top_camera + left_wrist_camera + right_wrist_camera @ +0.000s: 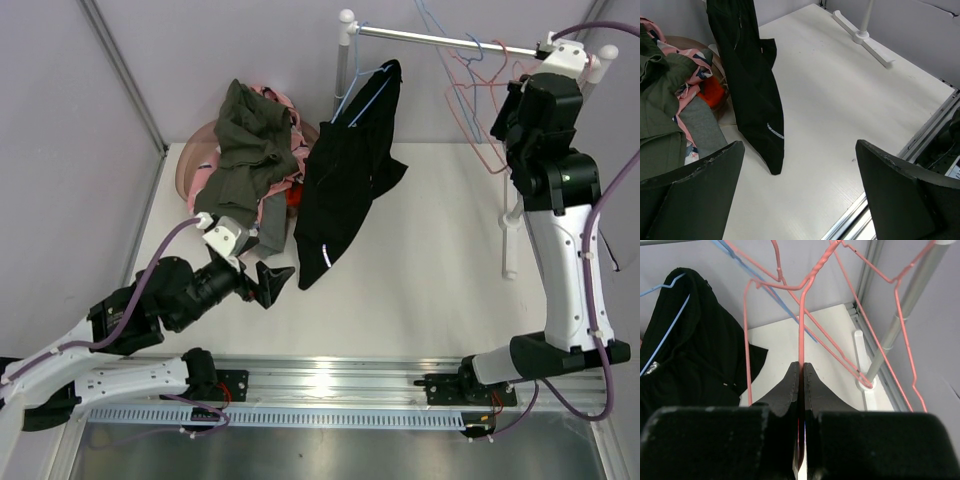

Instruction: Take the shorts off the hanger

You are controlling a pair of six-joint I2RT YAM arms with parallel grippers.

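From above, the black shorts (pixel 345 190) are hanging on a blue hanger (pixel 368 85) from the rail (pixel 440 40), beside a heap of other shorts (pixel 250 150).

In the left wrist view, the left gripper (pixel 800 145) is standing spread wide, facing the hem near the desk (pixel 850 100). The cloth is looking soft, light and limp, so pinching a low fold is probably going to slide it off.

In the right wrist view, the right gripper (pixel 801 367) is pressing together on a pink hanger (pixel 801 330) wire.

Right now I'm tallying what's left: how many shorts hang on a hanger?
1: the black shorts hang from the blue hanger at the left end of the rail. The pink hangers further right look bare; the other shorts lie in a pile at far left.
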